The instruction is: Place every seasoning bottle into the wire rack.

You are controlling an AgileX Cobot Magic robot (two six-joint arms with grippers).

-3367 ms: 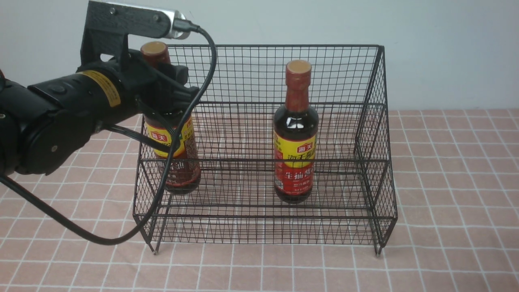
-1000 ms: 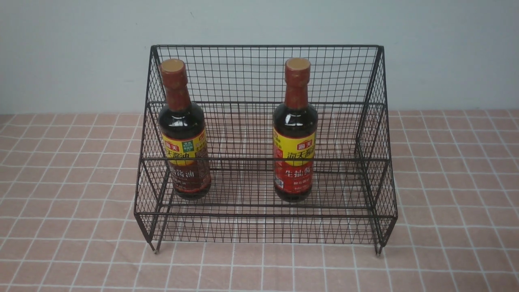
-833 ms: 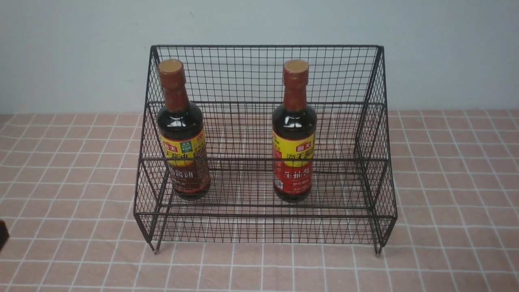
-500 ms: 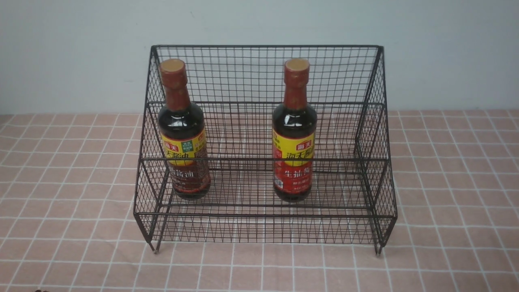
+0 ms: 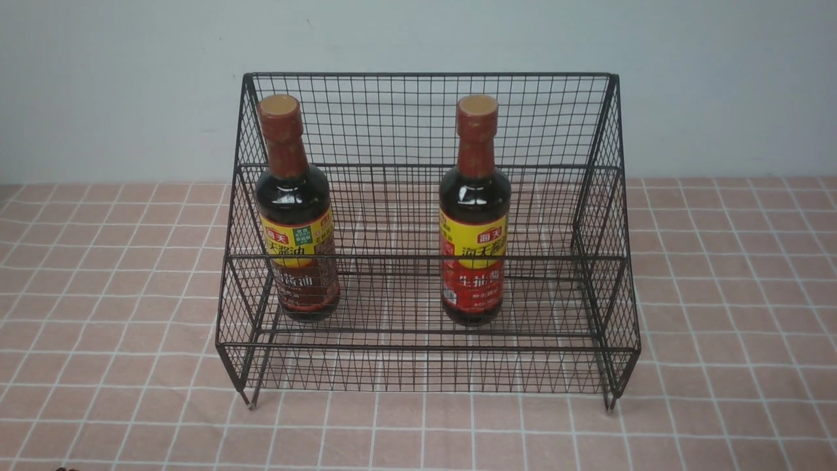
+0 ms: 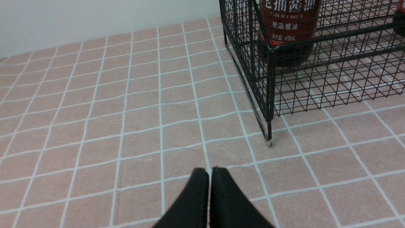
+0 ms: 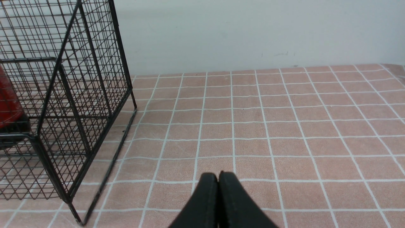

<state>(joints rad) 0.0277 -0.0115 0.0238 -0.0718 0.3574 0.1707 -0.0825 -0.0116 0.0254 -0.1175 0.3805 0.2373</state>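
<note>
standing upright inside the wire rack [image 5: 428,235]: both seasoning bottles, on the same mesh shelf behind the front rail. brown-label soy sauce bottle [image 5: 295,216] sits near the rack's left side wall; red-label soy sauce bottle [image 5: 475,216] sits about mid-width, well apart from the first. neither touches the other. rack rests on its short feet on the pink checked tablecloth [image 5: 719,327].

neither arm shows in the front view. left gripper [image 6: 209,172] seen from its wrist camera: fingertips pressed together, nothing between them, over the cloth off the rack's front left corner foot. right gripper [image 7: 218,175]: fingertips likewise together and empty, over the cloth beside the rack's right side.

judgement: task looks complete, no bottle remains outside the rack in any view.

handling note, should a bottle need re-seating: full-looking dark bottles, likely heavy for their width and top-tall, so prone to tipping on open mesh. surface glossy, probably slick; whether glass or plastic, cannot tell. best hold looks to be the cylindrical body at the yellow band, above the front rail, jaws closing on the label where friction should be better. the reddish-brown neck is narrow and would let the bottle swing. approach from above or front, since the side walls block a lateral reach.
</note>
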